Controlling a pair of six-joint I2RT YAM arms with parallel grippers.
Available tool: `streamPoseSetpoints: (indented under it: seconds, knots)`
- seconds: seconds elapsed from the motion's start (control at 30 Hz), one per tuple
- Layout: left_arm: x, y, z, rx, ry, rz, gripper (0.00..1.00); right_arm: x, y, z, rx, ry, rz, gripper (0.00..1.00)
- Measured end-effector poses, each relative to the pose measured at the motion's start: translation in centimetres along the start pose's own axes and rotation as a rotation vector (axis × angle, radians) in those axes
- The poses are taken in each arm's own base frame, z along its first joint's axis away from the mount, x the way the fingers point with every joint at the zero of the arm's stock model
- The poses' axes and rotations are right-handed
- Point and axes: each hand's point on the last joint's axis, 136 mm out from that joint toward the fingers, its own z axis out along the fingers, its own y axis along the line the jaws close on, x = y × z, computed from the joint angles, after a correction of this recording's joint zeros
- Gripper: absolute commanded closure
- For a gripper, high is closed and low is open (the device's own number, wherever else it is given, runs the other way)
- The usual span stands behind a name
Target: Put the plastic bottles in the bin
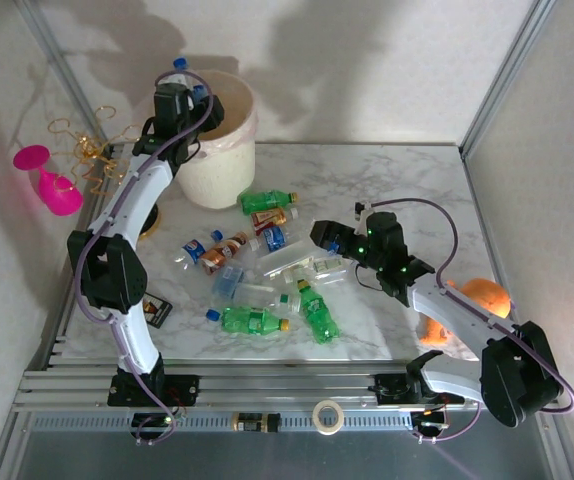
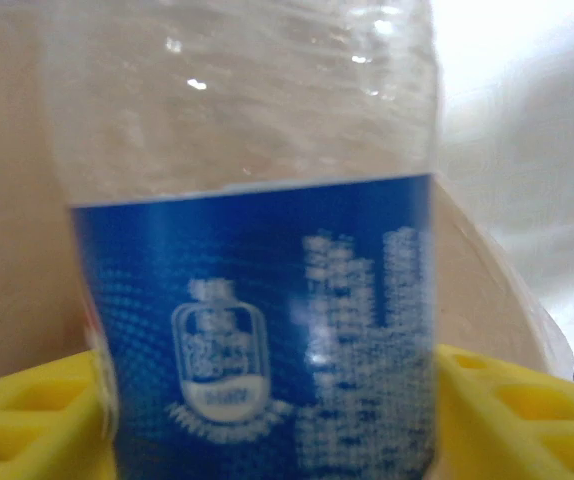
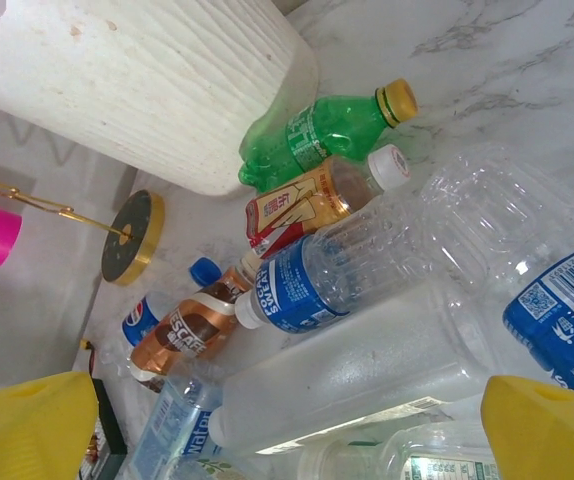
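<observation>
My left gripper hangs over the cream-white bin with a clear, blue-labelled plastic bottle standing between its yellow fingers. The label is blurred, and the frames do not show whether the fingers still pinch it. Other plastic bottles lie in a heap mid-table: green ones, a copper-brown one and clear ones. My right gripper hovers open over the heap, with a frosted clear bottle below its jaws and nothing in them. The bin's ribbed wall rises beyond.
A pink wine glass and a gold wire stand with a round base sit left of the bin. A round orange object lies by the right arm. A tape roll rests on the front rail.
</observation>
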Motion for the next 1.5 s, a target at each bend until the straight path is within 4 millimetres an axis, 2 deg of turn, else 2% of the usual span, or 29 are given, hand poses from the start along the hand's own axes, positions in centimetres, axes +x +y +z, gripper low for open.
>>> streamPoseSetpoints:
  seconds: [0.17,0.43,0.6,0.7,0.8,0.87,0.97,1.03,1.1,1.17,1.3,1.5]
  knots:
    - [-0.4,0.0,-0.2,-0.007,-0.009,0.011,0.13,0.2,-0.4,-0.1,0.018,0.007,0.0,0.01]
    - [-0.8,-0.1,-0.5,-0.006,-0.017,0.018,0.09,0.5,-0.7,-0.1,0.031,0.018,-0.001,0.01]
    - [-2.4,-0.9,-2.1,0.016,-0.05,0.016,0.08,0.6,-0.8,-0.1,0.033,0.021,-0.003,0.01]
    - [-4.0,-1.9,-4.0,0.046,-0.086,0.014,0.08,0.6,-0.8,-0.1,0.033,0.021,-0.004,0.01]
    - [-6.0,-3.1,-7.0,0.092,-0.134,0.012,0.07,0.6,-0.8,-0.1,0.034,0.023,-0.007,0.01]
    - [-7.1,-3.8,-9.6,0.124,-0.17,0.01,0.07,0.8,-1.0,0.1,0.039,0.029,-0.005,0.01]
    - [-7.4,-4.1,-13.5,0.165,-0.212,-0.003,0.06,1.1,-1.3,0.4,0.046,0.042,-0.002,0.01]
    - [-6.5,-3.6,-15.7,0.18,-0.225,-0.014,0.06,1.2,-1.4,0.6,0.047,0.046,-0.002,0.01]
    - [-4.7,-2.7,-17.2,0.181,-0.217,-0.023,0.06,1.2,-1.3,0.6,0.043,0.044,-0.003,0.01]
    - [-2.1,-1.5,-18.2,0.173,-0.191,-0.033,0.06,1.0,-1.1,0.6,0.036,0.037,-0.005,0.01]
    - [3.7,1.5,-18.6,0.131,-0.111,-0.048,0.05,0.9,-1.1,0.8,0.032,0.032,-0.008,0.01]
    - [11.8,6.9,-18.1,-0.007,0.011,-0.047,0.04,1.2,-1.4,1.8,0.025,0.044,-0.003,0.01]
